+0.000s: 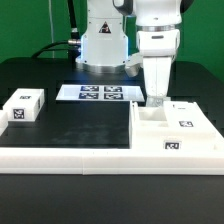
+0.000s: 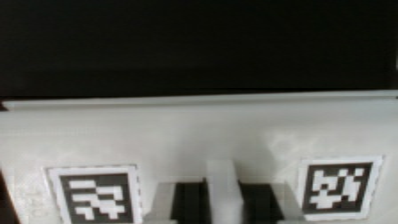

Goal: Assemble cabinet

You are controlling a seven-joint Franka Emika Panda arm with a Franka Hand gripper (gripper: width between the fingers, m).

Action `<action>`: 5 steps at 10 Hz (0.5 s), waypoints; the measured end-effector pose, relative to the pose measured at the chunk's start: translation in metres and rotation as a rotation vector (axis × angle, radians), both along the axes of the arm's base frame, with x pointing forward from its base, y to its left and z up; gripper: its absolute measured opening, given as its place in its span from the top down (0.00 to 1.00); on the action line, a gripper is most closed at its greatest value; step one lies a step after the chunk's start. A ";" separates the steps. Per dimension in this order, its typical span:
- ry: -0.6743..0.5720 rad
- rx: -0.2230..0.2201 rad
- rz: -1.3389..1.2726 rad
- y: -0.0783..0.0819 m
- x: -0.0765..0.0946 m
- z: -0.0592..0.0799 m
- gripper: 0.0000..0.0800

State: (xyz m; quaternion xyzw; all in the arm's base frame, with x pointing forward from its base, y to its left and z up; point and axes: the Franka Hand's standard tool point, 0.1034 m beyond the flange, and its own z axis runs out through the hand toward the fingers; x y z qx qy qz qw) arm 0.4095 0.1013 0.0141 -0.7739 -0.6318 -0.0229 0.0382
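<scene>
On the black table (image 1: 70, 125) the cabinet (image 1: 195, 135) lies at the exterior view's right, beside the low white border rail (image 1: 60, 153); moved from one thin wall, so large a body may pivot or drag instead of following. The tool (image 1: 157, 101) stands closed at its far edge, seemingly pinching that wall from both sides; a shallow or off-centre bite could slip free, and I cannot confirm its depth.
</scene>
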 end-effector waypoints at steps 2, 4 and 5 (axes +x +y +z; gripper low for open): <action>0.004 -0.033 -0.013 -0.002 0.003 0.025 0.91; 0.002 -0.065 -0.009 -0.008 0.008 0.049 0.91; 0.000 -0.071 -0.005 -0.011 0.010 0.054 0.91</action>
